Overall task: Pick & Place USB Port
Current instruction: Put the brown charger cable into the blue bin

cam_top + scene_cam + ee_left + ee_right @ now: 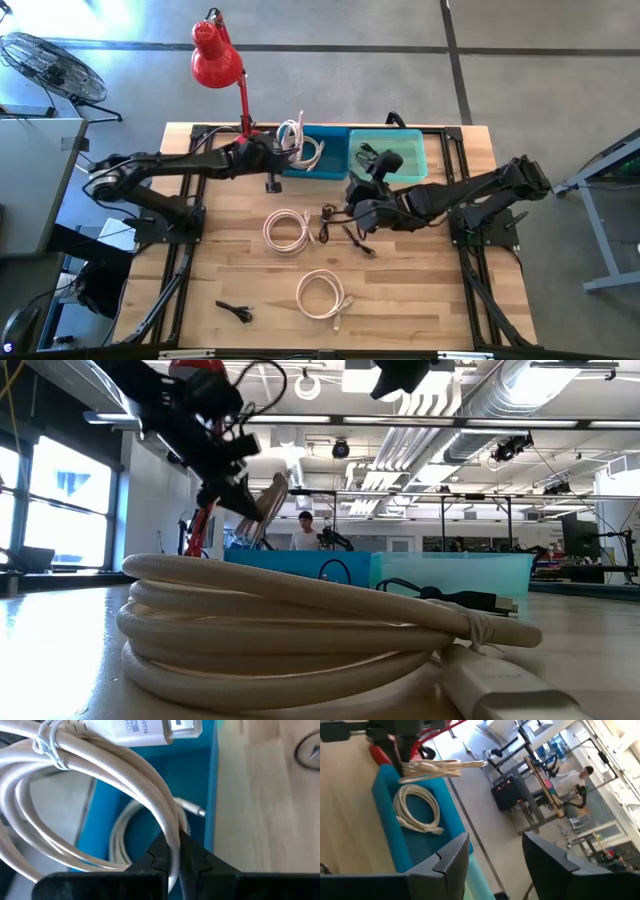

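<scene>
My left gripper [172, 870] is raised over the blue bin [335, 165] at the table's far edge and is shut on a coiled white cable [291, 134] with a white plug [150, 730]. A second white coil [417, 810] lies flat on the bin's floor below it. My right gripper [495, 855] is open and holds nothing; it hovers near the teal bin's [405, 165] near left corner, by the black cables [345, 228] on the table. Two more white coils [288, 230] [322, 295] lie flat on the wood. My left gripper pinches one strand [172, 837] of the white coil between its two fingers [197, 862]. The coil is lifted clear above the blue bin and stands out past the fingertips, with its tie-wrapped part [50, 745] and plug at the end away from the fingers.
A red desk lamp [215, 60] stands at the far edge, left of the blue bin. A black cable lies in the teal bin [375, 160]. A small black cable [235, 312] lies near the front left. Beyond the table are a fan [45, 65] and a person [303, 532].
</scene>
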`<state>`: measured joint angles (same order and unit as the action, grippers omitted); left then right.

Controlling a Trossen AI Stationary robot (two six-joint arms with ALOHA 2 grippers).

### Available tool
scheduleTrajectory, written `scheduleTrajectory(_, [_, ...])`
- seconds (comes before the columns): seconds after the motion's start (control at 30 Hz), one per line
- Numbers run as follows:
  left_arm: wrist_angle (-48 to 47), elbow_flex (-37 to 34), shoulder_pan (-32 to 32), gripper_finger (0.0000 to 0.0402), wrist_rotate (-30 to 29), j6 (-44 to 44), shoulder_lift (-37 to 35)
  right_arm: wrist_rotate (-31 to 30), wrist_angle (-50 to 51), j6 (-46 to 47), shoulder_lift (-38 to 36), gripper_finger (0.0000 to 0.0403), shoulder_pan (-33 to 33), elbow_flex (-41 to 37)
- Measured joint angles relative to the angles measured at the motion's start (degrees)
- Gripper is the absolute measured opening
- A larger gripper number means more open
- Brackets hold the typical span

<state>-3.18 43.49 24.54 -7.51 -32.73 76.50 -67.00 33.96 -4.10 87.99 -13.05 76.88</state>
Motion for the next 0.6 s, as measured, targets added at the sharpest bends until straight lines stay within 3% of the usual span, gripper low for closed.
scheduleTrajectory(0.27, [0.0,5.0,2.1,0.0026,4.9,-2.9,8.2,3.5,5.1,5.9,0.0,0.0176,0.9,0.0])
scheduleTrajectory(0.6, [-1.1,8.4,2.1,0.0157,2.2,-5.9,10.6,6.4,8.3,8.2,0.0,0.0172,1.2,0.0])
